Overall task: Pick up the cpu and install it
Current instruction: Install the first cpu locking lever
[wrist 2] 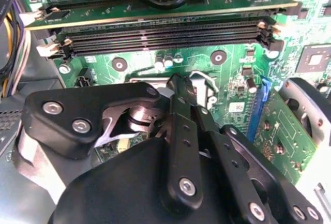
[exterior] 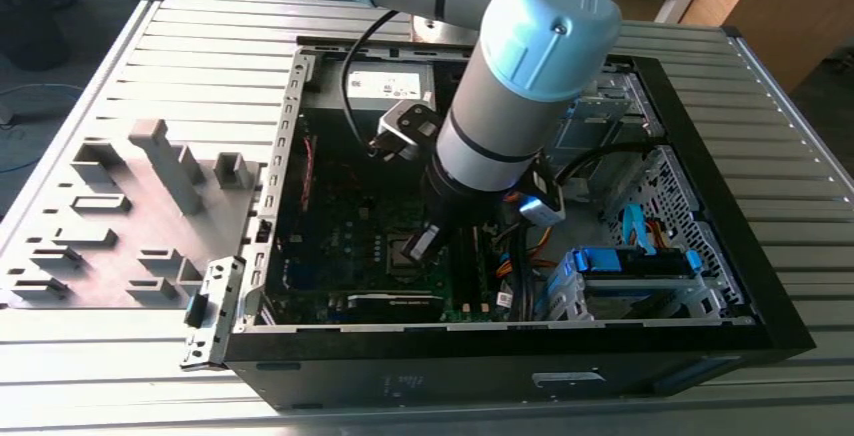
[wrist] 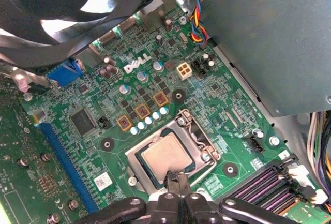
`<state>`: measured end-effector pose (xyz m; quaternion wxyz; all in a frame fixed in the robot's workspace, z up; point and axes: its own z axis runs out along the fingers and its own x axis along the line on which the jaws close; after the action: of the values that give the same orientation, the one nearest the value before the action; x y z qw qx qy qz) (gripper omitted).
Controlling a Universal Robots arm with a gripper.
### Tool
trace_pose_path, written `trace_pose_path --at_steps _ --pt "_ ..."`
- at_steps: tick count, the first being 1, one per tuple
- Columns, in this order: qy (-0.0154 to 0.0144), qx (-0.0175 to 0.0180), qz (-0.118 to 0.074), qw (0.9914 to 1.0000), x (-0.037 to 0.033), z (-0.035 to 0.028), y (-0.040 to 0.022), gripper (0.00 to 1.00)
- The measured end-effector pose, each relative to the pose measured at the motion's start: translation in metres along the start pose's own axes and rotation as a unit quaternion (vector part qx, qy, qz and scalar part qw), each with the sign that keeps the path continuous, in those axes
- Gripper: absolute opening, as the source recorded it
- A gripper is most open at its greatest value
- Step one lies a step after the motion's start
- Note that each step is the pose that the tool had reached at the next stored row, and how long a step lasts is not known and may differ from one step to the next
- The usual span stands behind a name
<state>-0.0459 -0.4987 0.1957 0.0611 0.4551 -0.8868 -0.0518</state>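
Hovering low over the motherboard [wrist: 103, 105] inside the open computer case [exterior: 320, 356], with the gripper [wrist: 177, 183] right at the edge of the socket [wrist: 173, 154]. Resting flat in that socket already: the cpu [wrist: 166, 157], silver top up, sides parallel to the metal frame as far as the first wrist view tells. Fingertips drawn together to a narrow point just touching or just above the chip's near edge; clenched by the look of it, gripping nothing visible. Worth doing well here, as a judgement: pressing straight down and lightly only, never sideways, so the chip stays square and the contacts beneath are spared. Keeping clear of the memory slots [wrist 2: 165, 36] beside the socket and of the loose cables [exterior: 514, 251] near the arm [exterior: 514, 126] in the exterior view.
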Motion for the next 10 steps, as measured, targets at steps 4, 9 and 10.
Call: trace_pose_path --at_steps 4,9,10 --pt "0.0002 0.0001 0.0 1.0 -0.0003 -0.0003 -0.0002 0.11" --pt "0.0001 0.0001 0.0 1.0 -0.0019 -0.0004 0.001 0.11" --pt "0.0002 0.0001 0.0 1.0 -0.0028 -0.0004 0.0017 0.11"
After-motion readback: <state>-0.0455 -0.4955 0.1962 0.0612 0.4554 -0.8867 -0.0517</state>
